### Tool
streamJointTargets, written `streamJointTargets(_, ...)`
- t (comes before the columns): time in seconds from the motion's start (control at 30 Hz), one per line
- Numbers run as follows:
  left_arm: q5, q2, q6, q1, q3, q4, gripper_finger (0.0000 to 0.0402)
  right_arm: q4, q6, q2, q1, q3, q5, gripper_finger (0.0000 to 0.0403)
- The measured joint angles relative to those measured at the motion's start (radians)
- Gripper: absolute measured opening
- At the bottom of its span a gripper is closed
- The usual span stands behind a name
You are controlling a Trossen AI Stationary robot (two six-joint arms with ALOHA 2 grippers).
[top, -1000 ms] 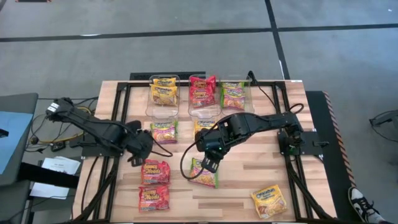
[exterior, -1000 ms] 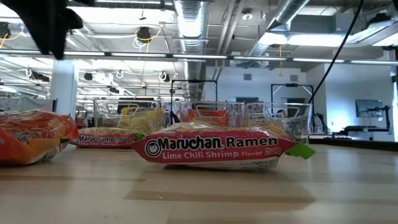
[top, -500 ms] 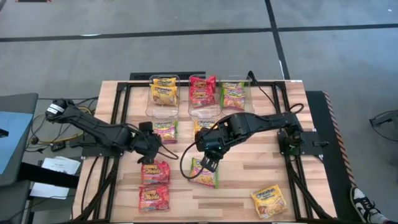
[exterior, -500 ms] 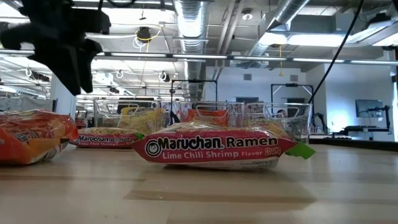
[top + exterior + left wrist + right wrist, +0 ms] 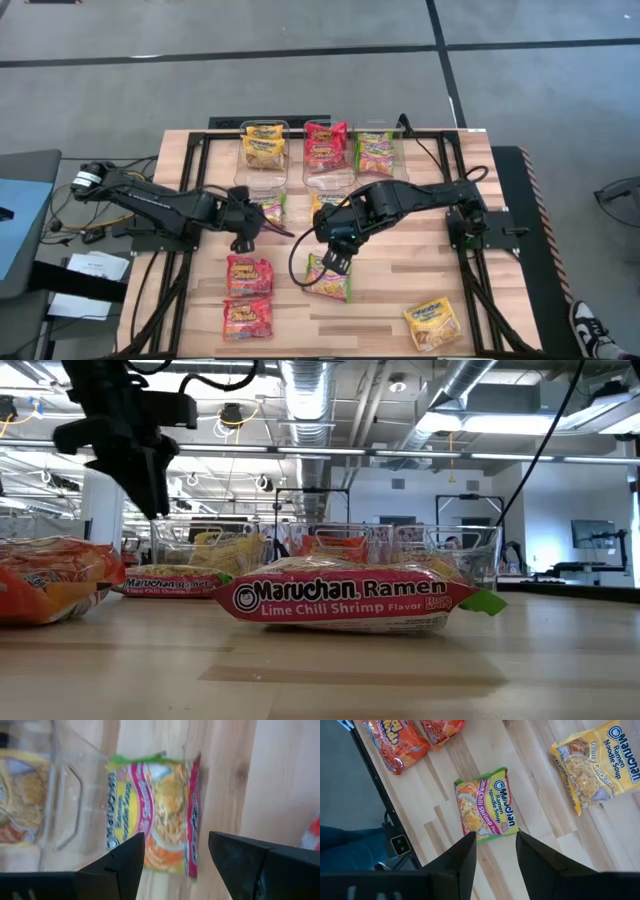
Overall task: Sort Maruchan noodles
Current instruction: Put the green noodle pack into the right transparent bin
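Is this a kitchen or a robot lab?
Most likely a robot lab or workshop. The low view shows bare ceiling pipes and a wall screen, and the ramen packets lie on a wooden workbench beside clear bins.

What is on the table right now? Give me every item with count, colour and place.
Clear bins: three, clear, side by side along the table's far edge.
Packets in bins: two yellow ones in the left bin, two red ones in the middle bin, green one in the right bin.
Loose green packets: two; one in front of the left bin, one mid-table.
Loose red packets: two, one behind the other toward the near-left corner.
Loose yellow packets: one near-right; another partly hidden under the right arm.
Left gripper: open, over the green packet by the bins.
Right gripper: open, above the mid-table green packet.
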State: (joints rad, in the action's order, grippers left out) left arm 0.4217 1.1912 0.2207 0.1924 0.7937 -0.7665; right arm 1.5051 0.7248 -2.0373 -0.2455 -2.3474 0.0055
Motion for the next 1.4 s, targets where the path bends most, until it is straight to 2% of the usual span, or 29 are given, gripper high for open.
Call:
streamJointTargets(0.13, 0.005, 0.015, -0.015, -0.006, 0.000, 0.070, 0.0208, 0.000, -0.016, 0.000, 0.000, 0.000, 0.000, 0.0164)
streamJointTargets(0.37, -0.027, 0.125, -0.047, -0.005, 0.000, 0.069, 0.0208, -0.003, -0.022, 0.000, 0.006, 0.000, 0.000, 0.0164)
streamJointTargets(0.67, 0.029, 0.274, -0.078, -0.025, 0.000, 0.073, 0.0208, -0.007, -0.030, 0.000, 0.006, 0.000, 0.000, 0.0164)
streamJointTargets(1.0, 0.095, 0.435, -0.039, -0.039, 0.006, 0.085, 0.0208, -0.026, -0.029, 0.000, 0.006, 0.000, 0.000, 0.0164)
streamJointTargets(1.17, 0.099, 0.456, -0.002, -0.030, 0.006, 0.081, 0.0207, -0.026, -0.029, 0.000, 0.007, 0.000, 0.000, 0.0164)
streamJointTargets(1.27, 0.099, 0.457, 0.002, -0.018, 0.005, 0.082, 0.0190, -0.026, -0.026, 0.000, 0.012, 0.000, 0.000, 0.0164)
streamJointTargets(1.4, 0.112, 0.459, 0.001, 0.001, 0.003, 0.085, 0.0137, -0.026, -0.026, 0.000, 0.013, 0.000, 0.000, 0.0164)
